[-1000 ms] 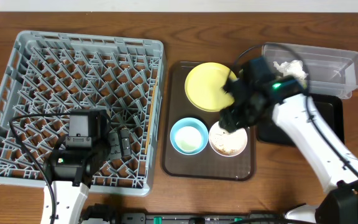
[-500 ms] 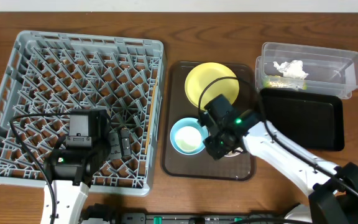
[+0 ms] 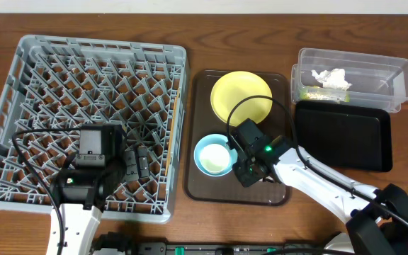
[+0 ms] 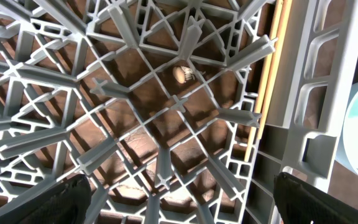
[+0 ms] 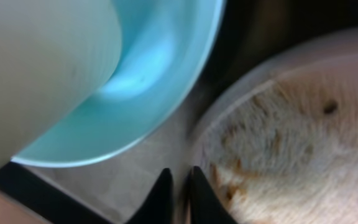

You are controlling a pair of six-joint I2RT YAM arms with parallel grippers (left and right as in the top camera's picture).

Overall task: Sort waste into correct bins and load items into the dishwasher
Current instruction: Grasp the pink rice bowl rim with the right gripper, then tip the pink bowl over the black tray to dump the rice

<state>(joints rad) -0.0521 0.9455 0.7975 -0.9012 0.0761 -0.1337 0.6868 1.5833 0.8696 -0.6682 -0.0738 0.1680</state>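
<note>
Right claw (image 5: 179,185) on white bowl (image 5: 278,143) left rim, blue bowl (image 5: 154,81) just left. Tips near-together; can't tell if I'm pinching the rim. Left claw (image 4: 191,200) spread, far off over rack (image 4: 166,99).

Dark claw (image 5: 180,191), tips nearly together, at the white bowl's (image 5: 253,87) rim. Crumbs (image 5: 284,155) lie up-right; light-blue bowl (image 5: 160,68) sits up-left.

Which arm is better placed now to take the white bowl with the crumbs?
The right. The right gripper is at the rim of the white bowl, beside the light-blue bowl on the brown tray. The left gripper hangs over the dish rack, well away.
</note>
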